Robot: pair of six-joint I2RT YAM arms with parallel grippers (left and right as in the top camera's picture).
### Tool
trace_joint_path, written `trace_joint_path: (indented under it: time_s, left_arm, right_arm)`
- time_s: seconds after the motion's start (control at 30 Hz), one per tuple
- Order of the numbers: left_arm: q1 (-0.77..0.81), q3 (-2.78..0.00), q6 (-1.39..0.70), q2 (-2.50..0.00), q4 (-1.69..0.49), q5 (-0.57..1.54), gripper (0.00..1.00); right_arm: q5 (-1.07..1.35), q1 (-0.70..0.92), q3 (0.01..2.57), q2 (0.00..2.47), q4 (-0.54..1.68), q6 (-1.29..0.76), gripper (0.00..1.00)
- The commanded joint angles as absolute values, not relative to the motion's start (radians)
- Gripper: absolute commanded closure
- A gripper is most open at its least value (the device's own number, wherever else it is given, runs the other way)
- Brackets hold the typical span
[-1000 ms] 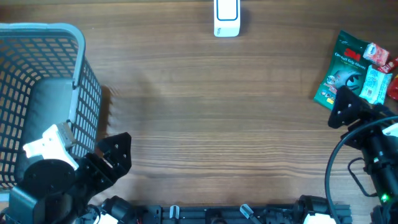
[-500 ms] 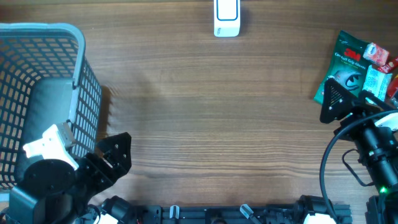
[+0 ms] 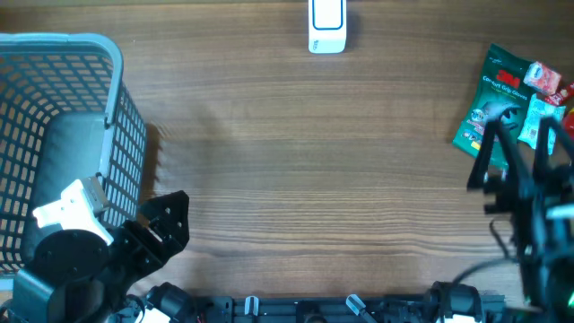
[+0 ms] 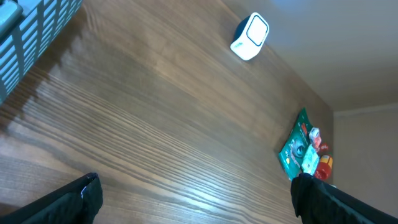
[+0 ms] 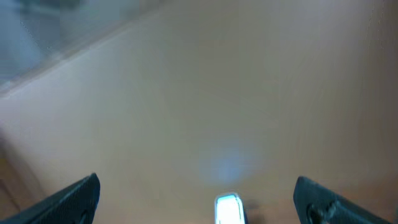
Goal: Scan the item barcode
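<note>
Packet (image 3: 496, 90) lies flat at the table's (image 3: 314, 161) right edge, right gripper (image 3: 525, 148) over its near end, jaws apart, empty; left gripper (image 4: 196, 193) spread too, well away. Probably light, crinkly, slippery film, though blurred here; pinch a free edge.

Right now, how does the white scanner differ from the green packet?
The scanner is white and blocky; the green packet is flat, larger and printed. The scanner sits alone at the far edge; the green packet lies far right beside other packs. Both rest on the wooden table.
</note>
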State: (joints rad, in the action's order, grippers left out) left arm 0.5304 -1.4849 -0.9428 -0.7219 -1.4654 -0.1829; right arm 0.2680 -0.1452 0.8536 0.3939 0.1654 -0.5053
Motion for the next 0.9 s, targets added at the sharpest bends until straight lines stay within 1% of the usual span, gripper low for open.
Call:
trace_joint_path:
  time_s: [0.0, 0.17, 0.37, 0.5, 0.6, 0.73, 0.87]
  left_arm:
    - [0.537, -1.485, -0.923, -0.727, -1.464, -0.196, 0.00]
    - [0.537, -1.485, -0.923, -0.727, -1.464, -0.196, 0.00]
    - [0.537, -1.485, -0.923, -0.727, -1.464, -0.196, 0.00]
    - [0.537, -1.485, -0.923, -0.727, -1.464, -0.196, 0.00]
    - [0.537, -1.485, -0.923, -0.727, -1.464, -0.196, 0.00]
    - [0.537, -1.485, -0.923, -0.727, -1.464, -0.196, 0.00]
    - [0.537, -1.485, -0.923, -0.727, -1.464, -0.196, 0.00]
  right_arm:
    - [0.210, -0.121, 0.645, 0.215, 0.038, -0.612, 0.00]
    - [0.051, -0.033, 0.445, 0.054, -0.046, -0.682, 0.00]
    - [0.056, -0.026, 0.296, 0.008, -0.120, -0.669, 0.00]
    - [0.126, -0.027, 0.226, 0.004, -0.220, -0.537, 0.00]
    - [0.159, -0.028, 0.189, 0.004, -0.291, -0.480, 0.00]
    - [0.177, -0.044, 0.147, 0.004, -0.345, -0.473, 0.00]
    - [0.145, -0.047, 0.086, 0.003, -0.367, -0.474, 0.00]
